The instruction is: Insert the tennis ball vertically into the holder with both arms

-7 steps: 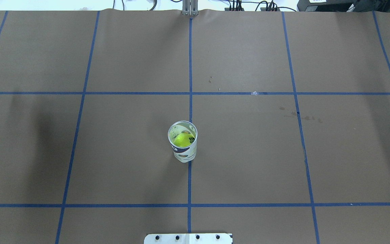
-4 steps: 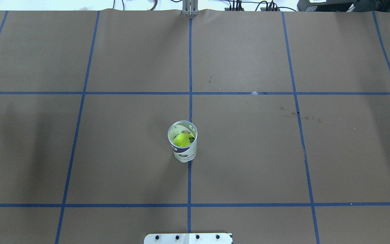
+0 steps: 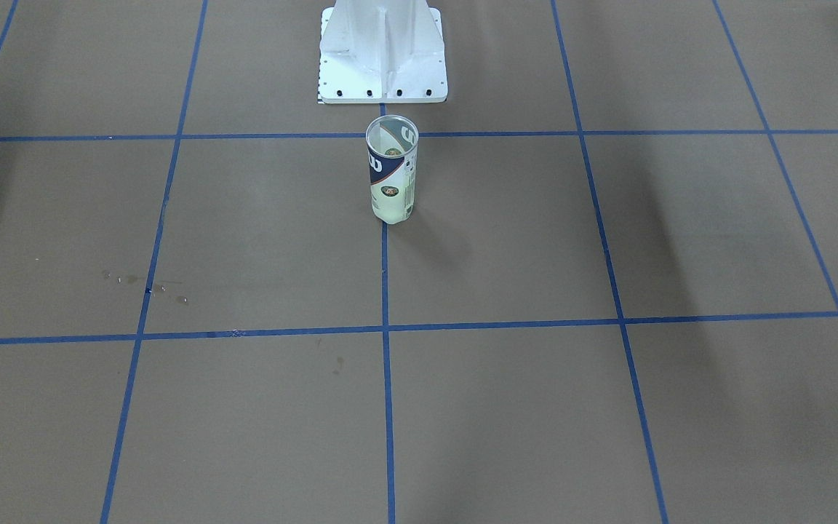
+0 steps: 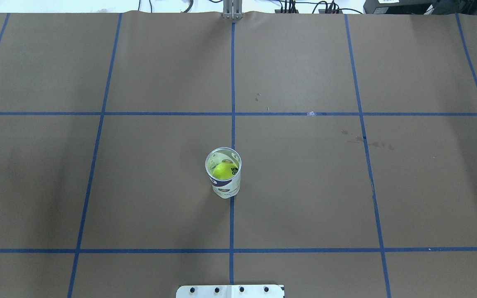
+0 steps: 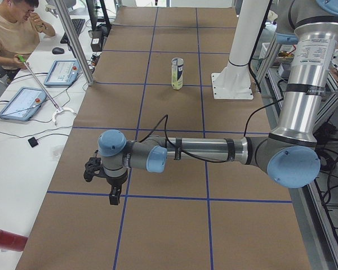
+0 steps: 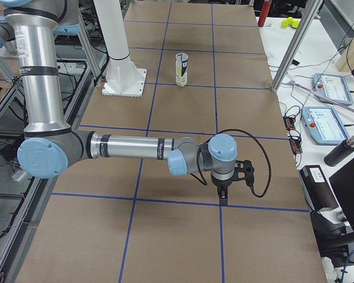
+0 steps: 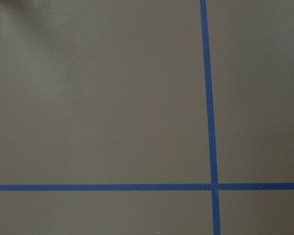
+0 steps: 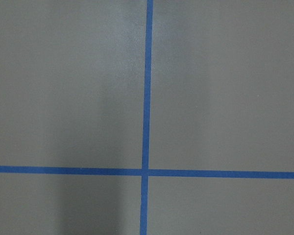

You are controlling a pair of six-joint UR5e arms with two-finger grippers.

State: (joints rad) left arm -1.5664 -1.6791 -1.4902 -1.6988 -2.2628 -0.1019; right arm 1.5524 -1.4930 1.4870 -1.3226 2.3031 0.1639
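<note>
The holder [image 4: 223, 173] stands upright with the tennis ball [image 4: 225, 170] inside. The left gripper [image 5: 111, 191] hangs far off at nine o'clock and the right gripper [image 6: 223, 194] at three. I cannot tell how their jaws stand.

The left gripper [image 5: 114, 197] and the right gripper [image 6: 223, 198] show only in side views, too small to tell how their jaws stand.

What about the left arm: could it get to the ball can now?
Probably yes: the holder stands alone, nothing lies between it and the left pincer, though that is far off.
</note>
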